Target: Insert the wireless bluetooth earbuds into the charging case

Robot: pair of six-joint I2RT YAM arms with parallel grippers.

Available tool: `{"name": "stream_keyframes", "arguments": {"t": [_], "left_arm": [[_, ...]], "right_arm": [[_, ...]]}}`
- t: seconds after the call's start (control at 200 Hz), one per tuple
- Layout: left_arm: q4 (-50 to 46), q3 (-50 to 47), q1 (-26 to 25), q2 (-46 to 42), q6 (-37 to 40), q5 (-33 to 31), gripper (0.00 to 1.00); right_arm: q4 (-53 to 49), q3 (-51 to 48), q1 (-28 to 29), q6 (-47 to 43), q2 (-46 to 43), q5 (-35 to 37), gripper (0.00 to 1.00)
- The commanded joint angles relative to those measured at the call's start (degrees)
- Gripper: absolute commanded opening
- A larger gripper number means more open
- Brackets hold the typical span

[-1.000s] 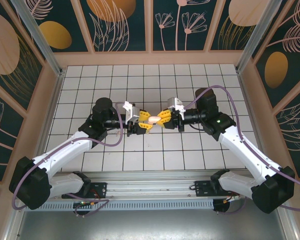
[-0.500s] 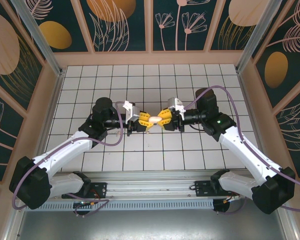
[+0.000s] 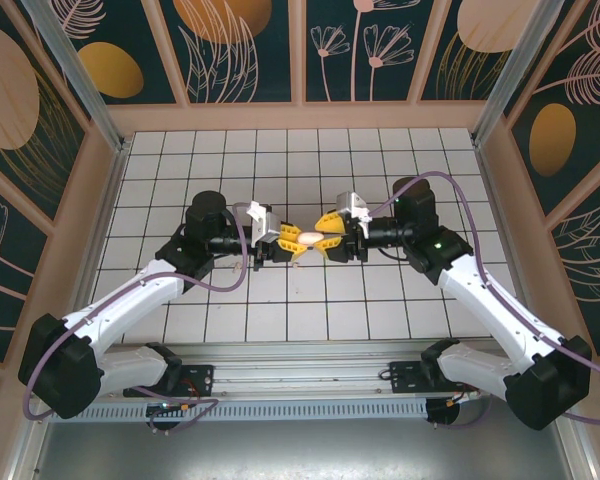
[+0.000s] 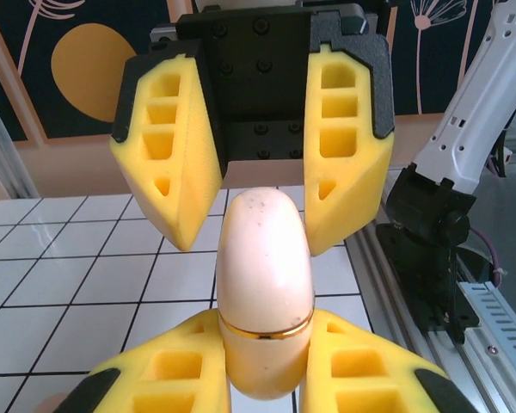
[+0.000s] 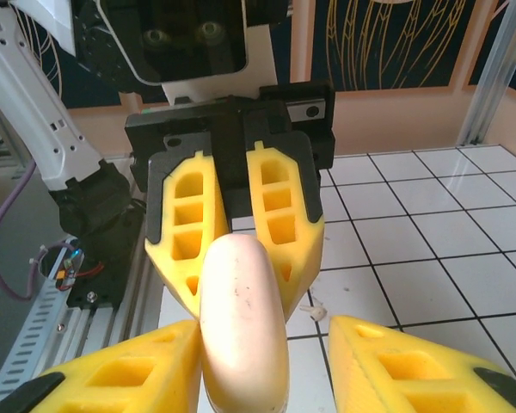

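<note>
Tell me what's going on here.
Both arms meet above the white tiled table. The left gripper is shut on one end of the whitish-pink, oval, closed charging case with a gold seam. The right gripper has its jaws apart around the other end, not gripping it. A tiny whitish bit, perhaps an earbud, lies on a tile below.

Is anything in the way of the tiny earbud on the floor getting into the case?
Yes. The case is shut tight at its gold seam, and the left gripper holds it up. The earbud lies on a tile underneath.
</note>
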Motion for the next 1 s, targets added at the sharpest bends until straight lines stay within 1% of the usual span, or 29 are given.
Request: {"name": "stream_keyframes", "arguments": {"t": [0.0, 0.245, 0.485, 0.741, 0.896, 0.991], "left_arm": [[-3.11, 1.00, -0.37, 0.36, 2.68, 1.97, 0.09], [-3.48, 0.92, -0.38, 0.11, 3.60, 1.75, 0.09], [-2.46, 0.70, -0.39, -0.41, 2.95, 1.85, 0.09], [0.80, -1.48, -0.32, -1.18, 1.29, 0.57, 0.08], [4.24, -3.27, 1.67, -1.80, -1.58, 0.13, 0.08], [4.52, -4.04, 4.04, -2.08, -1.85, -0.10, 0.07]], "right_arm": [[5.98, -0.56, -1.00, 2.53, -1.67, 1.24, 0.43], [6.55, -1.14, -1.44, 3.40, -2.22, 1.93, 0.44], [6.68, -1.53, -1.59, 3.80, -1.82, 3.36, 0.44], [7.43, -1.15, -1.70, 5.30, -2.66, 4.13, 0.46], [7.99, -1.20, -1.65, 7.41, -3.87, 4.98, 0.46], [8.37, 0.03, -1.50, 11.05, -3.72, 8.30, 0.45]]}}
